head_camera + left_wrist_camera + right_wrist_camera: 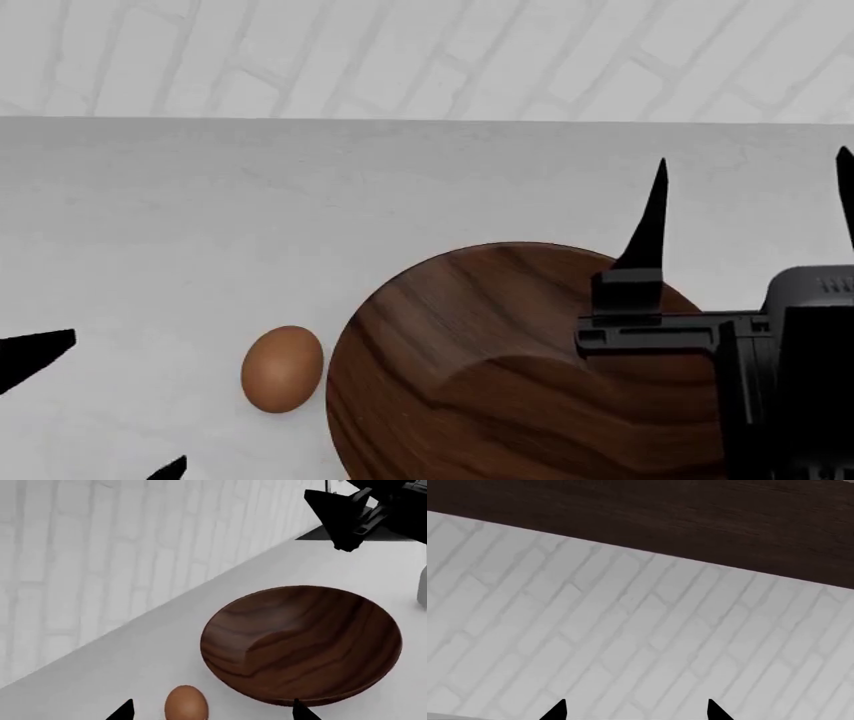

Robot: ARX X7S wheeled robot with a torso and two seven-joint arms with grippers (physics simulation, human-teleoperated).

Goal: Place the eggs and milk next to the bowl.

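One egg [282,369] lying on the white counter [200,220], just beside the bowl [494,380], apart from its rim, well back from the counter's far edge. Left gripper [212,711] spread wide, empty. Right gripper [751,215] raised over the bowl, parted, holding nothing.

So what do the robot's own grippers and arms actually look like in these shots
Both are plain matte black with no markings or cables showing. The right gripper has long, thin fingers tapering to sharp points, mounted on a blocky, boxy black body. Only the pointed black tips of the left gripper show.
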